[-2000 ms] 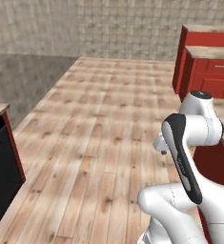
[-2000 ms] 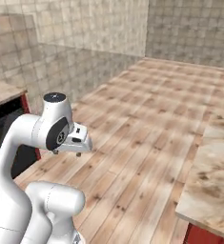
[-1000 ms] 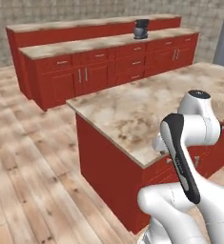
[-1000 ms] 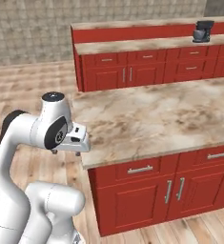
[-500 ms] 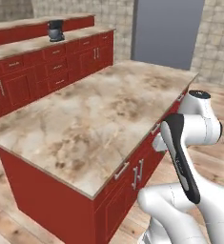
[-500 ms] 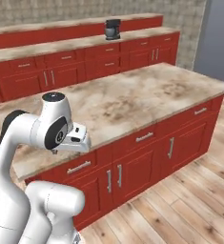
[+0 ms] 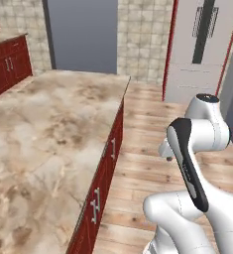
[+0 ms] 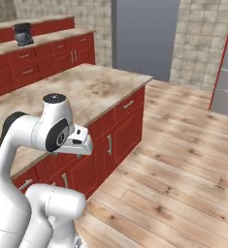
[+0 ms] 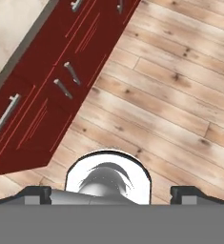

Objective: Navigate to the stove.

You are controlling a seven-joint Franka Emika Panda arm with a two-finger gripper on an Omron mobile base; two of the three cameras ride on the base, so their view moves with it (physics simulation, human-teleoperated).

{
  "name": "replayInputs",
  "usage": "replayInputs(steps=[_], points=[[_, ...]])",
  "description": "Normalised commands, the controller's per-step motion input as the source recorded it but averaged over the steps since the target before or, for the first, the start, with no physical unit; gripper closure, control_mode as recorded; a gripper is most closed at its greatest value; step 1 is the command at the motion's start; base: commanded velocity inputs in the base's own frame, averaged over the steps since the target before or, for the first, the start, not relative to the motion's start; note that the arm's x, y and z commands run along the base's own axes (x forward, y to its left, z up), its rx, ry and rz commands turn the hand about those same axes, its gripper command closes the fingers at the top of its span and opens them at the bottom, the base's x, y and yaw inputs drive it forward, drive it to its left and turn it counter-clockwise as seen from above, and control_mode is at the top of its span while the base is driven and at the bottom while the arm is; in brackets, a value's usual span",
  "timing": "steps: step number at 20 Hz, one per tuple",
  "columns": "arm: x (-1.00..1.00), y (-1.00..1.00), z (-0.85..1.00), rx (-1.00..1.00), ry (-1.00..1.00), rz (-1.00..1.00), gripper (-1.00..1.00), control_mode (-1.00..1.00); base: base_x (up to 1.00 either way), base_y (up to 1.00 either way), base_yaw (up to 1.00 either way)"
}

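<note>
hand view: gripper (image 9: 111, 191) points down at the wood floor (image 9: 180, 95), its 2 fingertips (image 9: 37, 193) set wide apart, nothing between. red island (image 9: 51, 71) doors and handles at left. right base view adds a coffee maker (image 8: 23, 34) on the far counter (image 8: 42, 36). left base view adds a fridge (image 7: 202, 49). island top (image 7: 43, 149) marbled beige. stove location: cannot tell.

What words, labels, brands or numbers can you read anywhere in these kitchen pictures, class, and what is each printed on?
None: no readable text on the island counter, red cabinets, refrigerator or coffee machine.
</note>
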Motion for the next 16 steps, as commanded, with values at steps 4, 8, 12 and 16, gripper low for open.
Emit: replayInputs(steps=[4, 8, 12, 16], points=[[0.00, 0.00, 0.00, 0.00, 0.00, 0.00, -1.00, 1.00, 0.43, -0.44, -0.61], [0.00, 0.00, 0.00, 0.00, 0.00, 0.00, -1.00, 1.00, 0.50, -0.49, -0.61], [0.00, 0.00, 0.00, 0.00, 0.00, 0.00, -1.00, 1.00, 0.39, -0.62, -0.58], [0.00, 0.00, 0.00, 0.00, 0.00, 0.00, -1.00, 1.00, 0.33, -0.69, -0.56]])
